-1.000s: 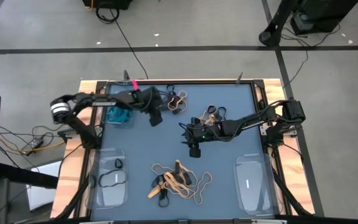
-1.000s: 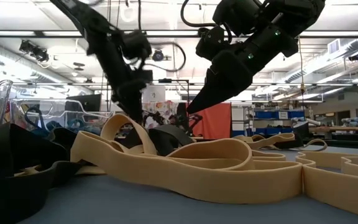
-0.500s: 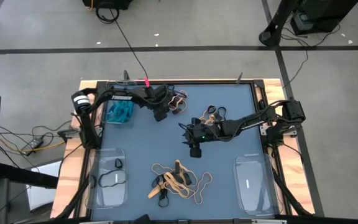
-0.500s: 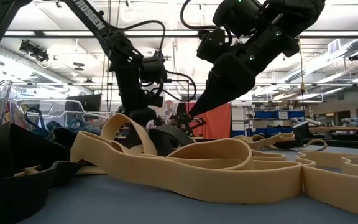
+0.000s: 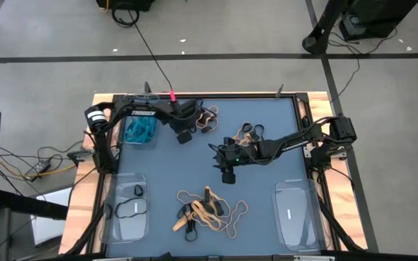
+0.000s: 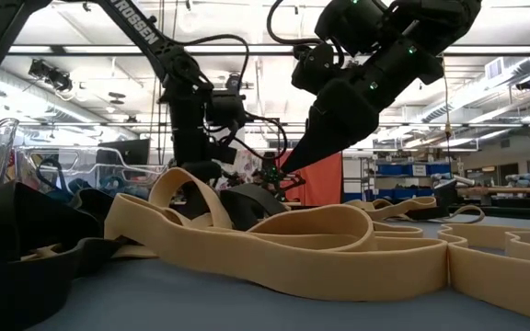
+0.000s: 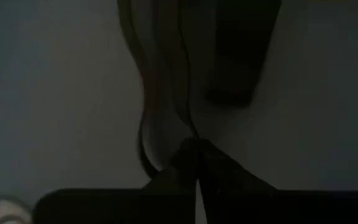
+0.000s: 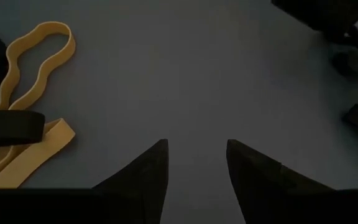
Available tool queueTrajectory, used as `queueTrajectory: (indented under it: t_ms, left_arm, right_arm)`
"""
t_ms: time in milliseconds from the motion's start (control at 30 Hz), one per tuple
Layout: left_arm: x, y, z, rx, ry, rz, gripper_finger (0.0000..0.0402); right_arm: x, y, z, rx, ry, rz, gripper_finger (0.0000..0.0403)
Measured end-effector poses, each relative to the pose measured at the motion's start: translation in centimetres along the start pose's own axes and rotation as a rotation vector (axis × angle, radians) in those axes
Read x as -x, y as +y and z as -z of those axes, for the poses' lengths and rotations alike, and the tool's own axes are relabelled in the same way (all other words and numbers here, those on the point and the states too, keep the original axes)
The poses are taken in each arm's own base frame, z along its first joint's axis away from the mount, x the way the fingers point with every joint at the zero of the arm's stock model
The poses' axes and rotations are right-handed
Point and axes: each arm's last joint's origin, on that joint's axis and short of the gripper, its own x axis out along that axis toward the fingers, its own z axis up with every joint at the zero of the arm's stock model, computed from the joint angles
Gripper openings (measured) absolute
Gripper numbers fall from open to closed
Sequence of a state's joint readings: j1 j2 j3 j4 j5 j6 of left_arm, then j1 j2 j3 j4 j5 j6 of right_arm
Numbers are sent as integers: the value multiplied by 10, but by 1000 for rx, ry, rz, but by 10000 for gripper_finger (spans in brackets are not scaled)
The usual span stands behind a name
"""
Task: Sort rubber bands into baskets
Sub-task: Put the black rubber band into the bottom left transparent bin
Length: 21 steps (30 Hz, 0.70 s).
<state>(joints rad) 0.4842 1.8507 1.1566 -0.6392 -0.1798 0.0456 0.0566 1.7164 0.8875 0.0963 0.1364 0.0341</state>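
Rubber bands lie in loose piles on the blue mat: tan and black ones near the front (image 5: 209, 210), a mixed pile mid-table (image 5: 249, 133), and another at the far edge (image 5: 205, 118). One clear basket (image 5: 138, 130) at the far left holds teal bands. A second basket (image 5: 125, 206) at the near left holds black ones, and a third (image 5: 296, 214) stands at the near right. My left gripper (image 5: 184, 138) is down beside the far pile, shut on a dark band (image 7: 166, 74). My right gripper (image 5: 227, 176) hangs open over bare mat at mid-table. My left gripper pinches a thin dark band (image 7: 190, 127) between its two fingertips (image 7: 185, 163). The fingers come steeply from above. The band runs away from the tips over the mat in a slack loop. Whether any of it is off the mat I cannot tell.
The wooden table frame (image 5: 85, 181) surrounds the mat. In the right wrist view, tan bands (image 8: 36, 50) and a black one (image 8: 8, 127) lie to one side of the open fingers, with bare mat (image 8: 185, 81) ahead. Black cables run along both side edges.
My left gripper has sunk toward the mat beside the far pile, tipping to point more steeply down while its arm swung in from the left edge. It has shut at the mat. My right gripper has kept still.
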Motion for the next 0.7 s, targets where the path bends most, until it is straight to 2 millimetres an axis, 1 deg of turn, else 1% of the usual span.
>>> queueTrajectory:
  t_ms: [67,133,233,333,500,700]
  left_arm:
    - [6,0,-4,-4,5,2,10]
    - [16,-1,-6,-13,20,4,6]
    - [39,-7,-11,-24,4,8,4]
    - [68,-15,-9,-25,-46,18,4]
    - [114,-32,5,-25,-139,27,3]
    - [170,-49,35,7,-244,11,3]
  right_arm:
    - [0,0,0,0,1,0,174]
    - [0,0,0,0,2,0,174]
    - [0,0,1,2,12,0,174]
    - [0,0,3,4,30,1,174]
    - [0,0,5,7,51,2,174]
    - [0,0,5,6,48,1,174]
